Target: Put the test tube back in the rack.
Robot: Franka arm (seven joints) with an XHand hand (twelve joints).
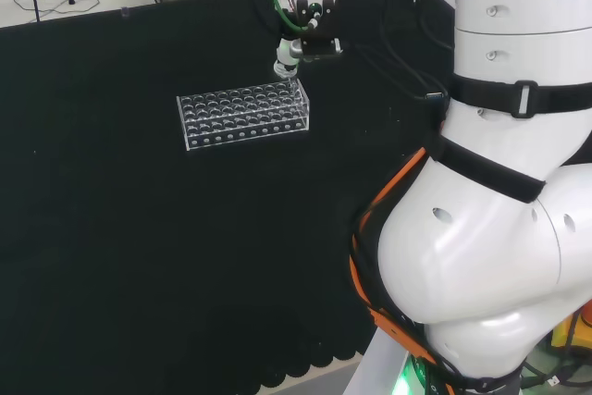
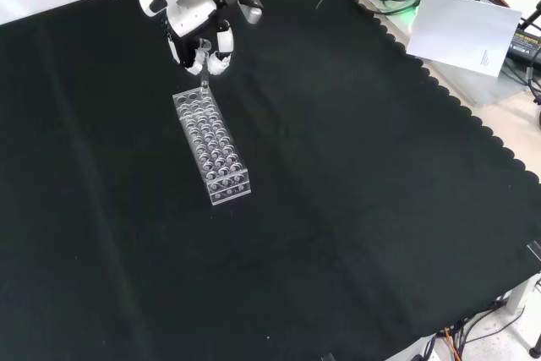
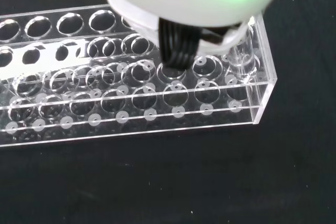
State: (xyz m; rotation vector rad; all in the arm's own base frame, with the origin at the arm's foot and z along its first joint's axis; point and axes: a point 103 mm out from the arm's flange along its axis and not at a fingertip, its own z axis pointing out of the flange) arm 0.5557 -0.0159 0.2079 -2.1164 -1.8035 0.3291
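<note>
The black-and-white hand (image 2: 201, 40) pinches a clear glass test tube (image 2: 204, 80) upright, its tip lowered into an end hole of the clear plastic rack (image 2: 213, 148), at the rack's twelve o'clock in the front view, aligned for release.

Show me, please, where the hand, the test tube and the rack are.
hand (image 2: 196, 30), front view, on its palm.
test tube (image 3: 242, 56), wrist view, on its clear wall above the rack's end hole.
rack (image 1: 242, 116), head view, on its top plate.

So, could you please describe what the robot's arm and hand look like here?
The arm has glossy white rounded links with black straps and an orange cable along it. The hand is black and white, with white fingertips and a green cable near the wrist.
</note>
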